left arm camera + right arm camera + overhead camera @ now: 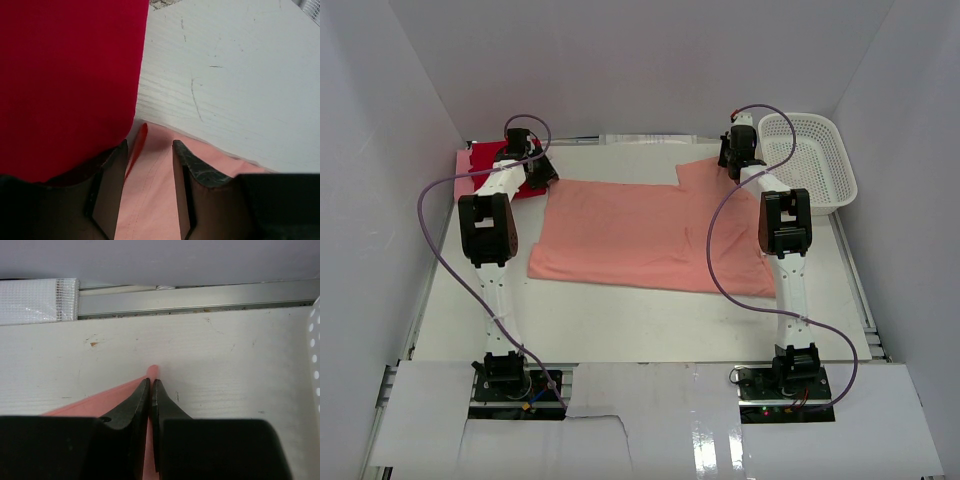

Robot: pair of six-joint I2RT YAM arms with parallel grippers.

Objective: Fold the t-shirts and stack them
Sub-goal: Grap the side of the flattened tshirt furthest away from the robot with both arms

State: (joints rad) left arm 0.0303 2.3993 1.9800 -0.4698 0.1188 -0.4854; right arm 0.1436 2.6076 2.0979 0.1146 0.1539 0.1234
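Pink shirt (650, 235) lies long axis left-right. right pincer (151, 382) clamped on far-right corner; left pincer (149, 146) agape, astride far-left corner, red shirt (65, 75) just beside.

My desk (620, 320) is a white, scuffed board, with fine scratches and a few small stains near its far edge, where an aluminium rail (200, 295) runs along it. A salmon t-shirt (640, 235) lies spread flat across the middle, one sleeve pointing to the far right. At the far left corner lies a folded red shirt (480, 165), and the salmon one's far left corner reaches its edge. A white plastic basket (815, 160) stands at the far right corner, near the salmon sleeve.
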